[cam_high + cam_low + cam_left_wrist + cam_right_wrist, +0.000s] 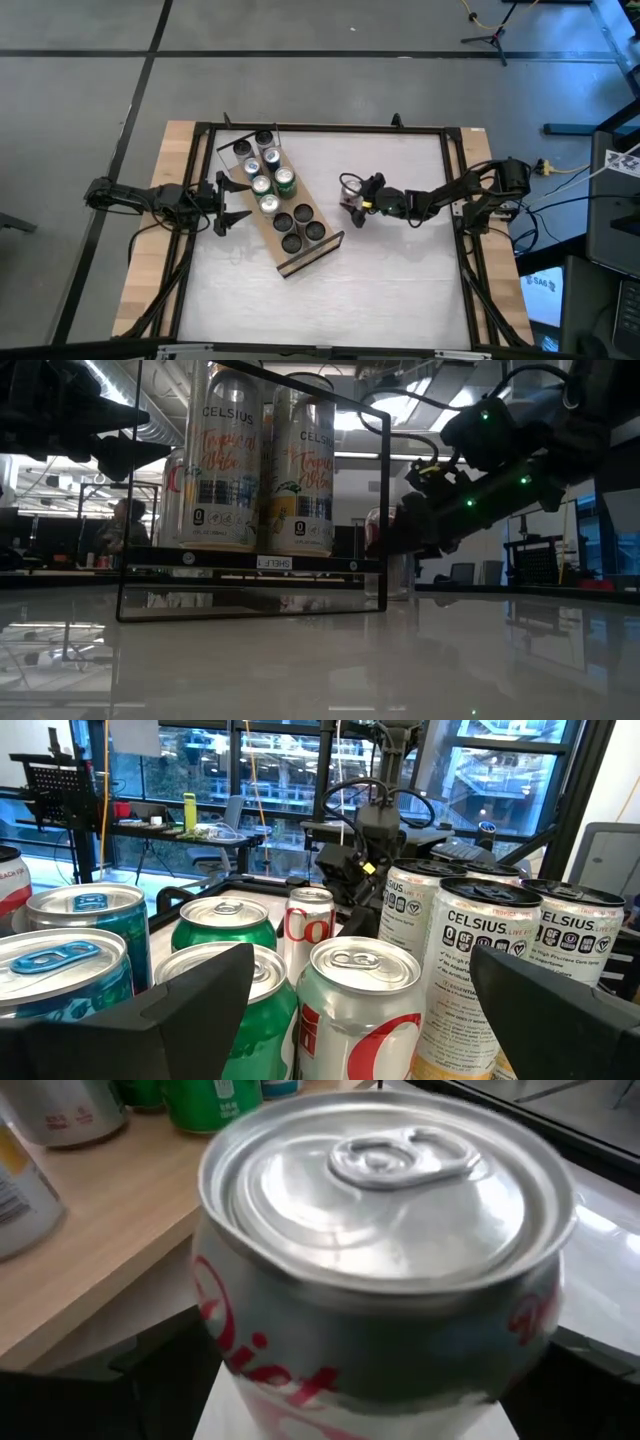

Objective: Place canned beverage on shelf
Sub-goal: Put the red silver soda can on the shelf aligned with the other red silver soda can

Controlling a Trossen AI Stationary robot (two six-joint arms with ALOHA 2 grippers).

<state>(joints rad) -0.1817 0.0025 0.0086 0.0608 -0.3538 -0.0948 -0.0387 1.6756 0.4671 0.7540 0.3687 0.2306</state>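
The grasp is in hand. The right gripper (350, 205), fingers spread wide, straddles a silver can (385, 1250) standing on the worktop (400, 290) at frame centre, just right of the shelf (255, 222); it has not pinched yet. Next it must close, lift, and carry the can left to a free spot. The left gripper (232, 203), also spread, waits at the shelf's left edge.

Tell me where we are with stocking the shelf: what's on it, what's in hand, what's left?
Done: the shelf already carries two rows of cans. In hand: the right gripper sits open around a silver Diet Coke can standing on the table beside the shelf, not yet lifted. The left gripper waits open at the shelf's other side. Left: close, lift and set that can on the board.
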